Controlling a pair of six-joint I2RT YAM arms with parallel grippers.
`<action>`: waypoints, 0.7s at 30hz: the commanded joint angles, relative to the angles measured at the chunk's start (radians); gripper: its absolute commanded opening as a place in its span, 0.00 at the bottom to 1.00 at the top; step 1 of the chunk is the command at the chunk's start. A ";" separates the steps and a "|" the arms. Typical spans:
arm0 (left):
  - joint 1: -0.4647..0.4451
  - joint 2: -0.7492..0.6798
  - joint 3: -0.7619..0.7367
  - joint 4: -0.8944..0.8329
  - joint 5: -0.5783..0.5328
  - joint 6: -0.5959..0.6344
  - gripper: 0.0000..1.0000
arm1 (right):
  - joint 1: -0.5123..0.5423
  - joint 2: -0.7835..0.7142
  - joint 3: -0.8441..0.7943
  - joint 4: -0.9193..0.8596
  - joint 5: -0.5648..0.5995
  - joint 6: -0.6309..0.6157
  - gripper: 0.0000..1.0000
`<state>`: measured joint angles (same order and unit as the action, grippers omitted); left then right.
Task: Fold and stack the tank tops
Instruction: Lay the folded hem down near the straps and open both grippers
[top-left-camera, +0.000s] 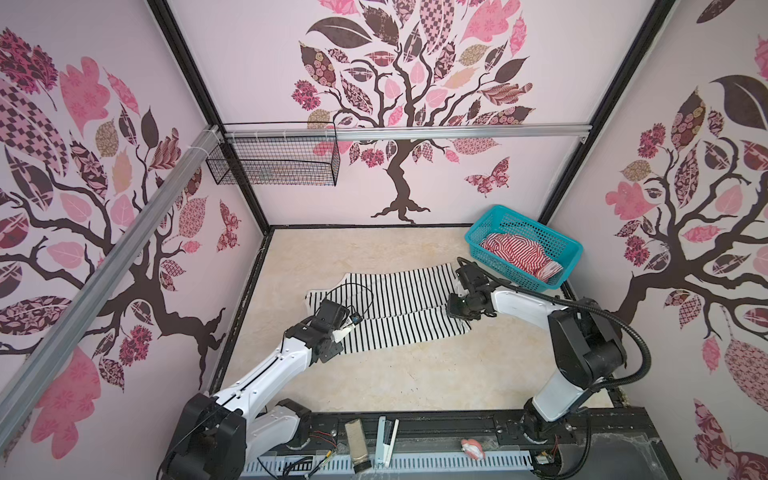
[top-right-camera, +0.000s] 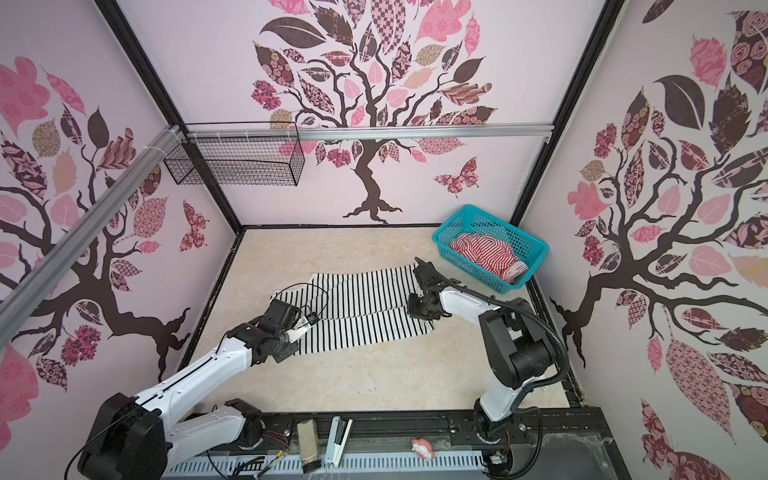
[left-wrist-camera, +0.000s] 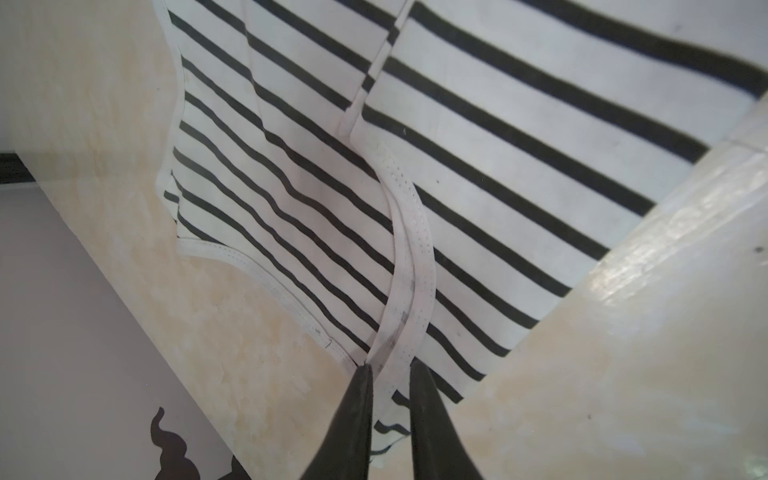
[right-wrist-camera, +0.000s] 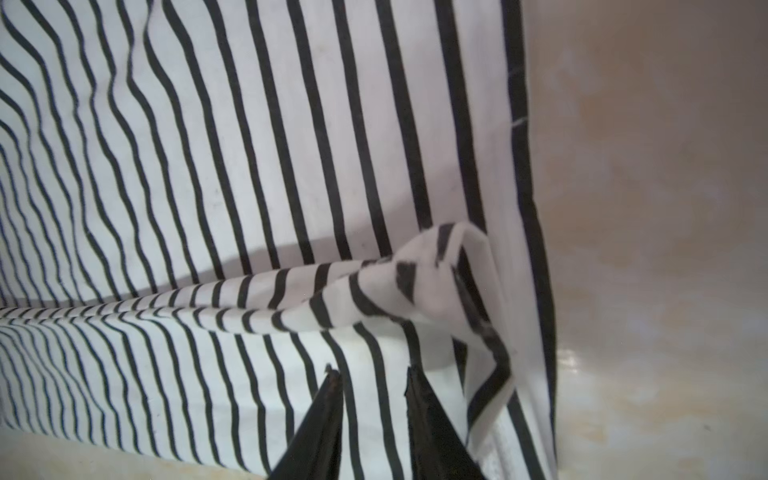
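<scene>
The black-and-white tank top lies spread on the table, stretched lengthwise between our two pincers. A long lapped edge runs from one pincer to the other, so we judge a lengthwise fold is in hand.

The left pincer sits at the strap end. Its jaws stand only a little apart, and the top's white trim runs straight into the gap. The view is cut off right at the tips, so we cannot tell whether they nip that trim or merely straddle it.

The right pincer works the hem end. Its jaws are slightly spread over flat cloth with nothing between them, and just ahead of the tips a puckered ridge stands up from the fabric.

One pincer at each end makes sense to us: soft knit sags and skews unless both ends travel together.

Beyond the right pincer, well apart from the left one, the red-and-white tank top lies bunched in the teal basket. We take it to be waiting its turn.
</scene>
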<state>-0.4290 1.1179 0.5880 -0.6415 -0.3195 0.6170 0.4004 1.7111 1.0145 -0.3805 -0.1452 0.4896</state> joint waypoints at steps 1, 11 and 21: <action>0.013 0.009 -0.054 0.062 -0.085 0.031 0.21 | -0.012 0.063 0.059 -0.026 0.043 -0.020 0.31; 0.067 0.118 -0.071 0.140 -0.189 0.039 0.21 | -0.014 0.064 0.071 -0.069 0.132 -0.039 0.40; 0.071 0.180 -0.073 0.131 -0.233 0.038 0.22 | 0.011 -0.203 -0.040 -0.077 0.003 0.006 0.54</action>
<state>-0.3645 1.2949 0.5224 -0.5179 -0.5251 0.6552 0.4000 1.5837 0.9920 -0.4267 -0.1093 0.4755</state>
